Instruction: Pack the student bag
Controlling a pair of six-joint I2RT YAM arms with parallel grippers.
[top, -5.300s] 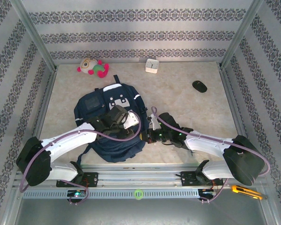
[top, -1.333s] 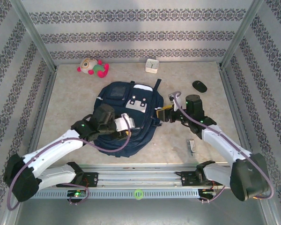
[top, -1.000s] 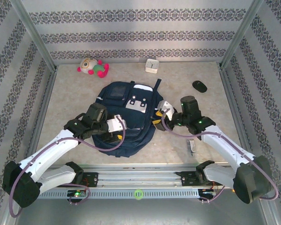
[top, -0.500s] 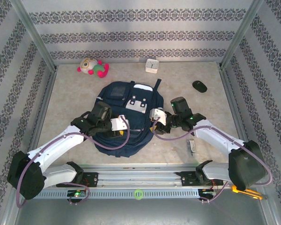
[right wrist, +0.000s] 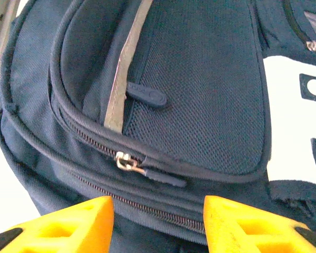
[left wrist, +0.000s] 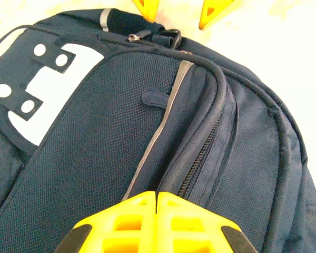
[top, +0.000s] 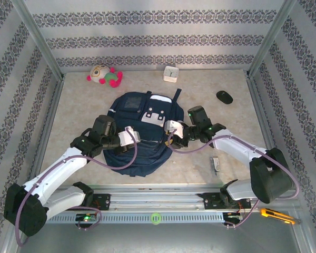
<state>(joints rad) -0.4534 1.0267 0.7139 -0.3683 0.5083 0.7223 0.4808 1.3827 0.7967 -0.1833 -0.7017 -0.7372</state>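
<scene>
Left claw [left wrist: 157, 196]: earlier apart, now together against student bag [top: 131, 105]. Right claw [right wrist: 158, 205]: apart, flanking zipper pull [right wrist: 129, 162]. Count: student bag 1, plush toy [top: 104, 75] 1, white box [top: 170, 73] 1.

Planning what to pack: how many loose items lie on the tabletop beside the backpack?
4: a plush toy far left, a white box at the far edge, a black oval object far right, a small grey object near right. The student bag may hide others.
</scene>
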